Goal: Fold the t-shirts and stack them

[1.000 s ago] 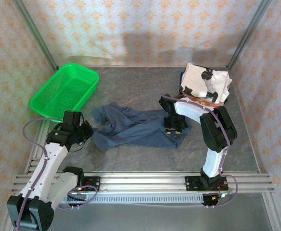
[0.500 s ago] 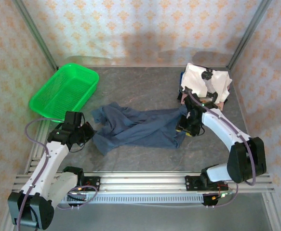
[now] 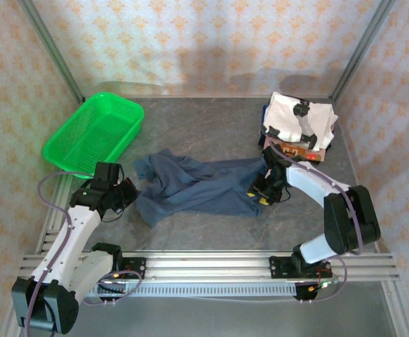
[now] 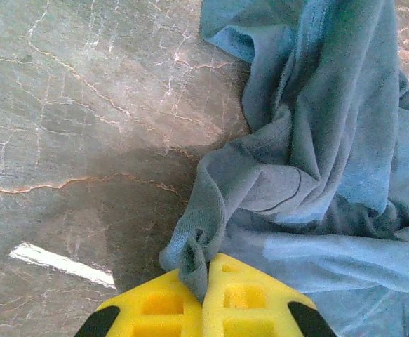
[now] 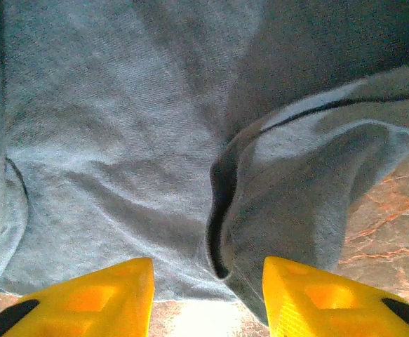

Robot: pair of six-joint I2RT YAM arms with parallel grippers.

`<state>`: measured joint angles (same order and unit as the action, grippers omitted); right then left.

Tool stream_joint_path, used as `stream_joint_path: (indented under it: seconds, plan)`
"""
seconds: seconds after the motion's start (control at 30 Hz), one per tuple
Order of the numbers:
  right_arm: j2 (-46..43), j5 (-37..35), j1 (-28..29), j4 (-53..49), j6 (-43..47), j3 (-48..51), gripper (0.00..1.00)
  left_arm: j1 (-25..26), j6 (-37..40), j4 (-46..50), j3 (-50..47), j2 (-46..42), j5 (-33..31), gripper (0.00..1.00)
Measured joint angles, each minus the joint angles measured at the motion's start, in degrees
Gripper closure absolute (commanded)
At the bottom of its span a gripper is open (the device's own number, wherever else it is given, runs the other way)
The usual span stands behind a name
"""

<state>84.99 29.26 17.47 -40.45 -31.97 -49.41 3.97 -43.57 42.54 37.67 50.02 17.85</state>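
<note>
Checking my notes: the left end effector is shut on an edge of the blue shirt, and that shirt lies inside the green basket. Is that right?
Not quite. The left end effector is shut on an edge of the blue shirt, but that shirt lies on the table beside the basket, not inside it. The top external view shows this.

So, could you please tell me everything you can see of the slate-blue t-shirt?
The slate-blue t-shirt is plain, soft knit cloth. It is unfolded and rumpled into loose folds, and lies across the middle of the grey marbled table, apart from the green basket. The left jaws are shut on a bunched corner at its left edge; the right jaws stand open over its right hem.
</note>
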Motion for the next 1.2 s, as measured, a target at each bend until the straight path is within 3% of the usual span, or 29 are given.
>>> stream_joint_path:
  seconds: [0.27,0.4,0.6,0.8,0.97,1.2]
  plan:
    - [2.19,0.35,0.00,2.60,-1.51,0.98,0.62,0.00,-0.02,0.04,-0.68,-1.27,-0.02,1.00]
    - [3.37,-0.28,-0.07,3.52,-2.05,0.98,0.74,0.00,-0.02,0.04,-0.68,-1.99,-0.02,1.00]
    - [3.63,-1.75,-1.60,3.89,-1.97,0.94,1.00,0.00,-0.02,0.26,-0.68,-2.62,-0.04,1.00]
    - [0.11,-3.67,-2.45,-0.48,-1.22,-1.14,1.00,0.00,0.00,1.40,-0.37,-3.15,-0.09,1.00]
    - [-8.66,-5.46,-4.20,-8.72,0.59,-13.09,1.00,-0.48,0.15,4.48,6.97,-2.49,0.07,1.00]
    - [-13.16,-4.76,-16.39,-18.99,4.48,-44.15,1.00,-7.41,3.15,8.94,37.92,7.43,3.21,1.00]
